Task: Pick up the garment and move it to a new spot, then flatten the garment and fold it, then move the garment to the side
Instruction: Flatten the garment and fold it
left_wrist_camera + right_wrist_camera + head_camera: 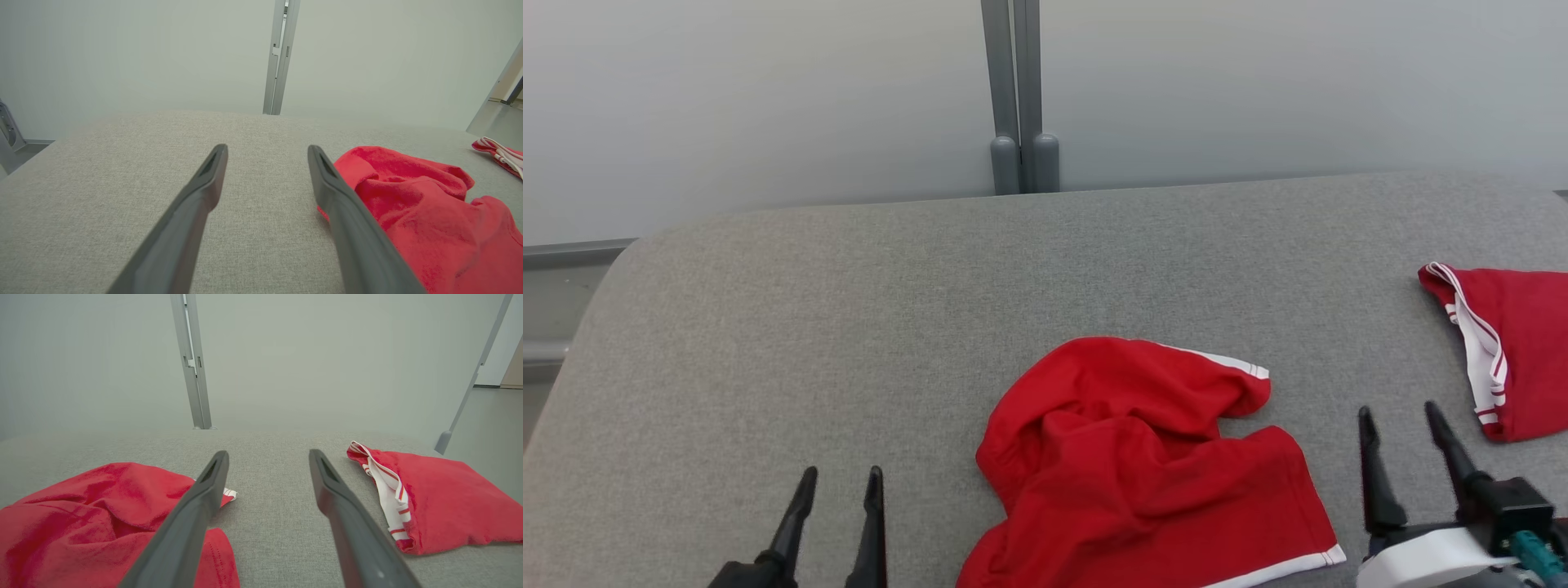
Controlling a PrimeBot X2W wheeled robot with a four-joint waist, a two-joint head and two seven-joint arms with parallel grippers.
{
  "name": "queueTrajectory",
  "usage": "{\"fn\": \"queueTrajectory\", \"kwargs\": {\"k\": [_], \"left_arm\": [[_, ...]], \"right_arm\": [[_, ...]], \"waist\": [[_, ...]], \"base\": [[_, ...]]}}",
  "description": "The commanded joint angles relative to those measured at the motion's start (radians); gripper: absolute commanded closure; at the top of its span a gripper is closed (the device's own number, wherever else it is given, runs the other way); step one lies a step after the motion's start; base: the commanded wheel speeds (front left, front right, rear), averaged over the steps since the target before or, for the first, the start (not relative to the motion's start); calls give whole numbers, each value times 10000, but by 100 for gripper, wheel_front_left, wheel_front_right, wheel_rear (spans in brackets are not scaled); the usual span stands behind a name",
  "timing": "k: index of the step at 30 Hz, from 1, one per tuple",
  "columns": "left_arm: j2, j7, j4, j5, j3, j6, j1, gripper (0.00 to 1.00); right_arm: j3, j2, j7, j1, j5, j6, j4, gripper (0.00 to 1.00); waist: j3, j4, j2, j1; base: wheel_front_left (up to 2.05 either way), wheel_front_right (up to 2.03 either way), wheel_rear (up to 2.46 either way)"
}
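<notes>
Along the near edge of the grey padded surface [849, 310], the left gripper [843, 472] and the right gripper [1397, 408] both have their fingers apart and hold nothing. The crumpled red garment [1127, 457] lies between them. Further back, at the right edge, a second red garment [1523, 351] lies folded. For the crumpled piece, I judge that picking up, flattening, folding and moving aside are all not yet done.
</notes>
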Motion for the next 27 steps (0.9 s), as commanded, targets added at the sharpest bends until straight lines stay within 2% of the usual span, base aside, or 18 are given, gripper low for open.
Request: {"fn": "queueTrajectory", "kwargs": {"k": [1,5,8,12,16,19,27], "left_arm": [[8,-26,17,-141,-202,-34,43,0],[703,-6,413,-762,-1125,-17,579,0],[1395,642,668,-1390,-1908,-19,672,0],[1983,1746,611,-2042,-2459,-20,903,0],[2255,2652,755,-2506,-2824,-20,786,0],[2227,3050,988,-2746,-3106,-21,556,0],[2299,2848,1293,-3156,-3636,-21,38,0]], "right_arm": [[253,-24,2,53,94,-2,348,0],[1108,-514,123,3,166,-5,1602,0],[1659,-840,877,-257,272,-5,2275,0],[2010,-1126,2021,-324,460,-5,2616,0],[2144,-1256,2880,-316,676,-5,2740,0],[2186,-1362,3375,-269,730,-6,2818,0],[2342,-1419,3846,-176,929,-5,2684,0]], "waist": [[-6,-83,0,0],[-35,-166,0,0],[-27,-197,0,0],[24,-158,0,0],[128,-53,0,0],[243,-25,0,0],[552,-126,0,0]], "base": [[0,0,0],[0,0,0],[0,0,0],[0,0,0],[0,0,0],[0,0,0],[0,0,0]]}}
